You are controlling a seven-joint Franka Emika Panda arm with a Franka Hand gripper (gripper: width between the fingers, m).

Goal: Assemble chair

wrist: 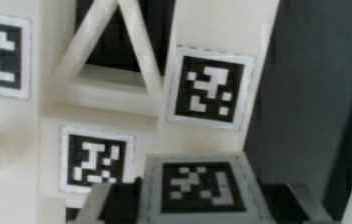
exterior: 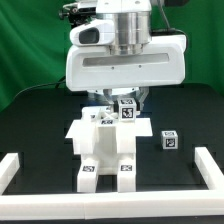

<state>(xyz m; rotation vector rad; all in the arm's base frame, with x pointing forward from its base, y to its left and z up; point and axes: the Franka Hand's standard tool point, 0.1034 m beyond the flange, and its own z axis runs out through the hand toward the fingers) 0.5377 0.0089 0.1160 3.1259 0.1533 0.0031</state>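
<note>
The part-built white chair (exterior: 105, 150) stands in the middle of the black table, with tags on its front faces. My gripper (exterior: 126, 100) hangs right over its top, shut on a small white tagged block (exterior: 127, 109). In the wrist view the block (wrist: 194, 185) sits between my dark fingers (wrist: 134, 200), close against the chair's tagged panels (wrist: 208, 85). My gripper (wrist: 194, 198) shows only at its tips. A loose small tagged cube (exterior: 170, 141) lies on the table towards the exterior view's right of the chair.
Long white border rails run along the exterior view's left (exterior: 12, 170), right (exterior: 207, 165) and front (exterior: 110, 206) of the black table. The large white robot body (exterior: 125, 60) is above the chair. A green curtain stands behind.
</note>
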